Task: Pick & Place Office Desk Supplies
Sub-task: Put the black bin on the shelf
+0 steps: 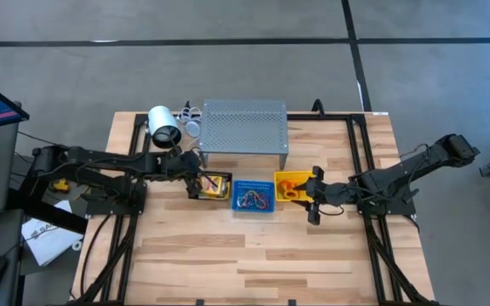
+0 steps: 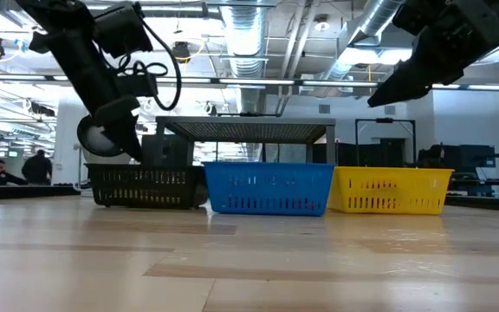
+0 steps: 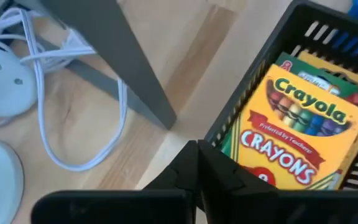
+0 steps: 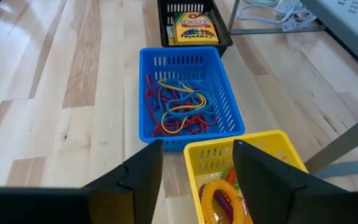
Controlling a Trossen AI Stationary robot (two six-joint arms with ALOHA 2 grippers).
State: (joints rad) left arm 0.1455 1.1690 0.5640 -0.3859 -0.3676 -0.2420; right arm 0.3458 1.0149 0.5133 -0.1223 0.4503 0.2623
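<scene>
Wooden bench (image 1: 253, 246), high view: your front half lies bare; black basket (image 1: 213, 186), blue basket (image 1: 254, 196) and yellow basket (image 1: 291, 186) line up before the grey shelf (image 1: 243, 126).

Left wrist view: left tool (image 3: 197, 163) clenched on the black basket's rim; crayon pack (image 3: 294, 140) inside reads "Crayola CRAYONS".

Right wrist view: right tool (image 4: 197, 163) released above the yellow basket; bands (image 4: 178, 106) fill the blue one.

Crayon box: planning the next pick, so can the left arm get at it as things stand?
Probably yes: the left end effector, shut, holds the black basket's rim, with the crayon box uncovered inside; it must open first.
</scene>
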